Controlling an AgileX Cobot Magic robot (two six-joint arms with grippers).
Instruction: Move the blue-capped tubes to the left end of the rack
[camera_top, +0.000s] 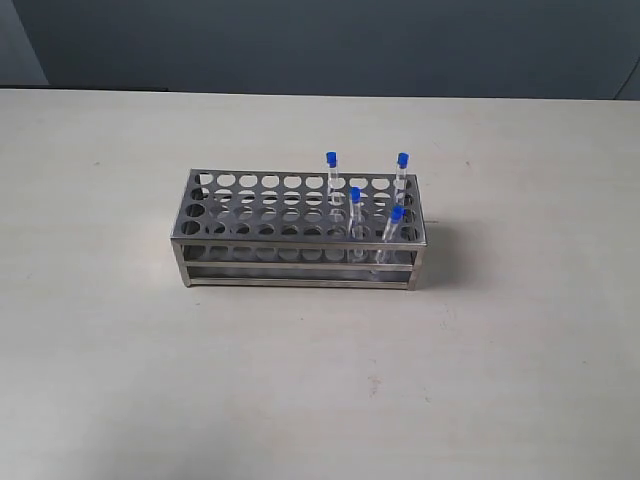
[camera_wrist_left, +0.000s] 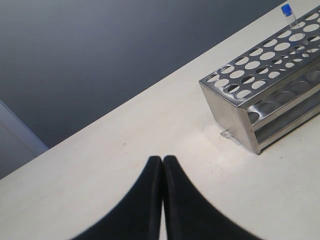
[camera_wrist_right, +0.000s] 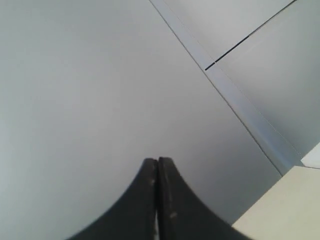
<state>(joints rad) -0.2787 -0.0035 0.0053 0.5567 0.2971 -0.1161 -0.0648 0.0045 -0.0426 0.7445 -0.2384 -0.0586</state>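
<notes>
So all four tubes (camera_top: 355, 212) are bunched at the right end of the rack (camera_top: 290, 225), two in the far row and two nearer. The whole left end is open holes, which is where we reckon they need to go. The rack sits mid-surface (camera_top: 120, 380), long side facing the camera, so both ends look reachable from above.

The left end effector (camera_wrist_left: 162, 162) is pinched fully closed with nothing in it. It hangs over the surface off the rack's left end, probably just parked. The right end effector (camera_wrist_right: 158, 162) is closed and empty too, aimed mostly at the backdrop, well away from the rack.

Hard bits: neither arm shows in the exterior view. The left wrist view cuts off the rack's right part, so only one tube peeks in. The clear glass nearly vanishes against the steel, so we can't tell the exact holes. The near-right tube looks tilted.
</notes>
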